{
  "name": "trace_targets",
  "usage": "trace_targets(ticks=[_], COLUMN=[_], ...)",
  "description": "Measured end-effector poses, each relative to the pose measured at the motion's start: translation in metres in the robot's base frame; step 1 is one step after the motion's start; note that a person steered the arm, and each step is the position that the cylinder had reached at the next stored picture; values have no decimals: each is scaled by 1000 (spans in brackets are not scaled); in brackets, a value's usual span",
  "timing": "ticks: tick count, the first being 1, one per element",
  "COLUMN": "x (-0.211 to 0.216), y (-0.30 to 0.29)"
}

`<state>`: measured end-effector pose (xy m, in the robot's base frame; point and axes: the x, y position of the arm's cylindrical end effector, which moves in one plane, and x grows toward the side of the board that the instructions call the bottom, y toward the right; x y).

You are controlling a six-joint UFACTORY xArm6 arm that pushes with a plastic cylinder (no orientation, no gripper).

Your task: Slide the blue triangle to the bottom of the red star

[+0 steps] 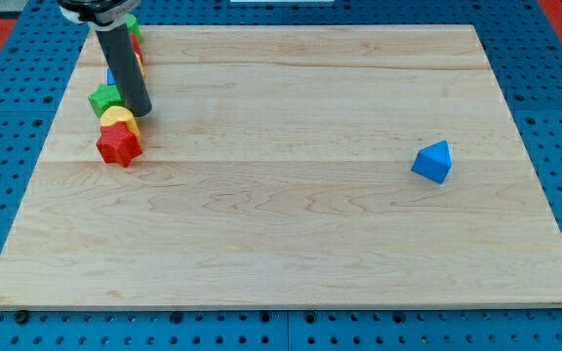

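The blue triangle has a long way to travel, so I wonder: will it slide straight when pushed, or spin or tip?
The blue triangle looks rigid, low and flat-based, so tipping seems unlikely. Its angled sides suggest an off-centre push would probably spin it. The wooden board looks smooth, so it should slide easily. My tip is far off, beside the red star.

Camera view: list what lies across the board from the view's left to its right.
Green star → red star → my tip → blue triangle. The yellow block and the blocks behind the rod overlap, so they are left out.
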<state>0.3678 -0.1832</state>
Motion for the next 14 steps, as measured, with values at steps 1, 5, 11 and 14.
trace_targets(ticks=[1,5,11,14], x=[9,13,64,88], y=[-3,111,419,316])
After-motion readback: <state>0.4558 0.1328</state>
